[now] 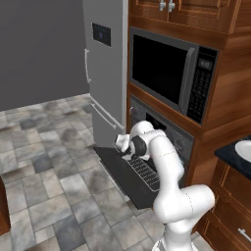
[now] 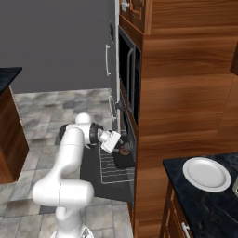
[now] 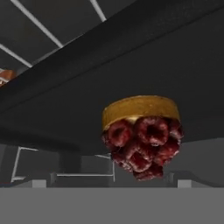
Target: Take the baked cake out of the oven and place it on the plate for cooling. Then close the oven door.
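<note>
You are facing a wall of reddish-brown wood-grain cabinetry [image 2: 186,93], its doors framed and raised-panelled. Left of it stands one tall grey steel refrigerator [image 1: 105,63] with long pale bar handles and a small dark panel high on its door. The floor [image 1: 44,162] is mottled grey stone tile in square slabs.

Set into the wood is one microwave [image 1: 171,73], a grey frame round a large black glass window, with a keypad on its right; the keypad marks are too small to read. Below it sits the oven [image 1: 169,132], grey steel with a black strip and one round knob that you can make out by the arm. The oven door [image 1: 122,176] hangs fully open, a dark flat panel lying level above the floor, with a wire rack [image 2: 114,169] of thin pale bars drawn out over it.

Your white arm reaches toward the oven mouth, its gripper [image 2: 122,142] at the opening. Its fingers stand spread wide apart with nothing between them.

On the black speckled stone counter [image 2: 204,204] to the right lies one plate [image 2: 206,174], white, round, shallow and bare.

The baked cake [image 3: 142,135] rests on a flat black tray [image 3: 131,74] in the oven, close in front of the hand and apart from the fingers. It is one small piece: a smooth golden-tan round crust with a mound of glossy dark red, ring-shaped berries.
</note>
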Tool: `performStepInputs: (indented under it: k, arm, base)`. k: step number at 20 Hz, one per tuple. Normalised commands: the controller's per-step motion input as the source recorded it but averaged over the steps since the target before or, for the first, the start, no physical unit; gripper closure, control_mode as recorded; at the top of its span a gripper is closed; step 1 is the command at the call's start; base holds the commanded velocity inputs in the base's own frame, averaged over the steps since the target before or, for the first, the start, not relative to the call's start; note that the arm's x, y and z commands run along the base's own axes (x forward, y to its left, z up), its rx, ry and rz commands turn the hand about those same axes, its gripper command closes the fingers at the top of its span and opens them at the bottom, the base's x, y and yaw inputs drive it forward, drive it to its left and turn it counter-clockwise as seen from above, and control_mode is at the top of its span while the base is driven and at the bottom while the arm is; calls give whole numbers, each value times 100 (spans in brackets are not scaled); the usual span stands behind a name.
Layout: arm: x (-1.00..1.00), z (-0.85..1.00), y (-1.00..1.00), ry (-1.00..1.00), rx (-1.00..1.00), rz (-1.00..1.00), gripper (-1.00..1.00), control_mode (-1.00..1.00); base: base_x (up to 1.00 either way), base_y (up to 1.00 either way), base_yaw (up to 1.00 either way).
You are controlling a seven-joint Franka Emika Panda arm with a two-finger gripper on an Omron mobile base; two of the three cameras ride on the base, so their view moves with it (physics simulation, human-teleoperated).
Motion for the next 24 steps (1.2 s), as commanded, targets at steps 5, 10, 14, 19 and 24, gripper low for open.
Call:
performStepInputs:
  k: [5, 10, 14, 19, 24]
  arm:
    - [21, -19, 0, -2, 2, 4, -100, -100]
    - [22, -14, -6, -1, 2, 2, -100, -100]
    - [6, -3, -21, 0, 0, 0, -100, -100]
    - [0, 0, -28, 0, 0, 0, -100, -100]
    - [0, -3, -22, 0, 0, 0, -100, -100]
  base:
    - [0, 0, 0]
    - [0, 0, 0]
    - [0, 0, 0]
    - [0, 0, 0]
    - [0, 0, 0]
